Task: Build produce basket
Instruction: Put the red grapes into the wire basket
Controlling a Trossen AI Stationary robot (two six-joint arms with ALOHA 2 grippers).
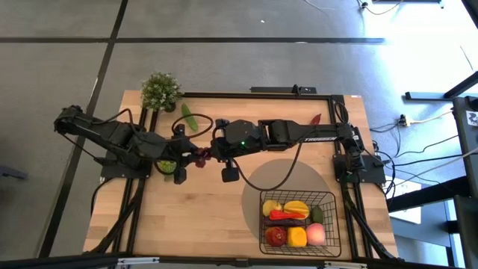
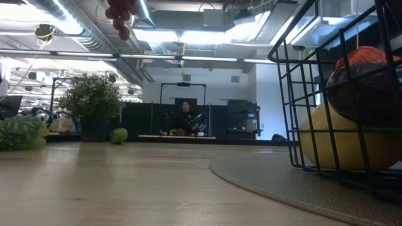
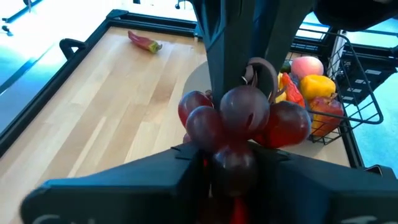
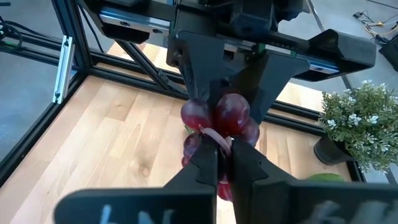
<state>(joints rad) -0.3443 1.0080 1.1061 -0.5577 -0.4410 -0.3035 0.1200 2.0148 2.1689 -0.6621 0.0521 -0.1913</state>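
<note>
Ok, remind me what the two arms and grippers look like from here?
Both arms are dark, jointed, black-cabled. The right arm shows a small green light near its wrist. Left gripper and right gripper have flat black angular fingers; pale lettering marks the right wrist housing.

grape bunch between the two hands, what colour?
Dark purple-red, glossy round grape bunch; clearest in the left wrist view.

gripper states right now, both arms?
Left gripper: around the purple grapes above mid-table; nearly shut; whether opening or closing cannot be told.
Right gripper: jaws shut on the purple grapes' stem.
</note>
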